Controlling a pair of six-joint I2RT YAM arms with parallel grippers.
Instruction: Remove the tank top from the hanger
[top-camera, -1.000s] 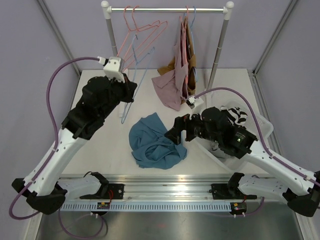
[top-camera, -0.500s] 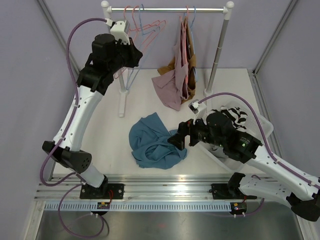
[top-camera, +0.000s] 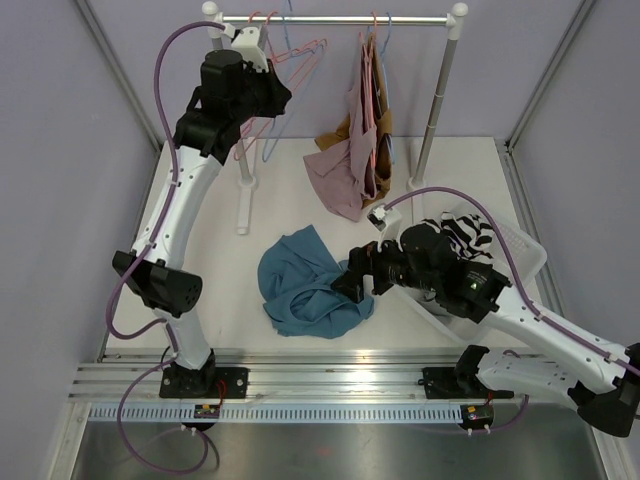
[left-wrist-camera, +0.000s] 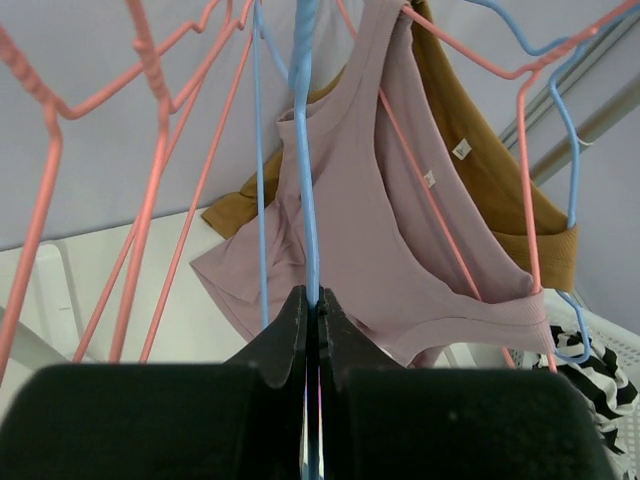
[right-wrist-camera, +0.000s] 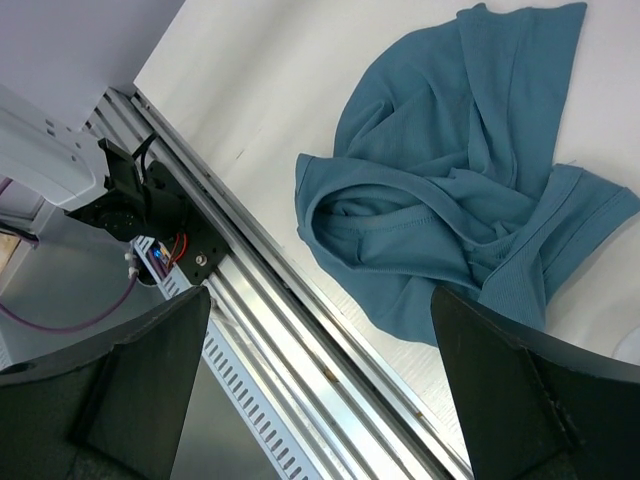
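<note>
A teal tank top (top-camera: 310, 285) lies crumpled on the white table, off any hanger; it also shows in the right wrist view (right-wrist-camera: 460, 190). My right gripper (top-camera: 345, 280) hovers open and empty well above its right edge, jaws wide apart (right-wrist-camera: 320, 293). My left gripper (top-camera: 278, 100) is raised high by the rail and shut on the wire of an empty blue hanger (left-wrist-camera: 303, 150), which also shows in the top view (top-camera: 272, 140). Its hook is up at the rail (top-camera: 335, 18).
Several empty pink hangers (top-camera: 310, 55) hang beside the blue one. A mauve tank top (top-camera: 350, 165) and a brown garment (top-camera: 340, 128) hang at the rail's right. A white bin (top-camera: 520, 255) with a striped garment (top-camera: 480, 232) stands at the right.
My left arm has carried the blue hanger from above the table over to the rail. My right gripper has shifted slightly over the teal tank top.
</note>
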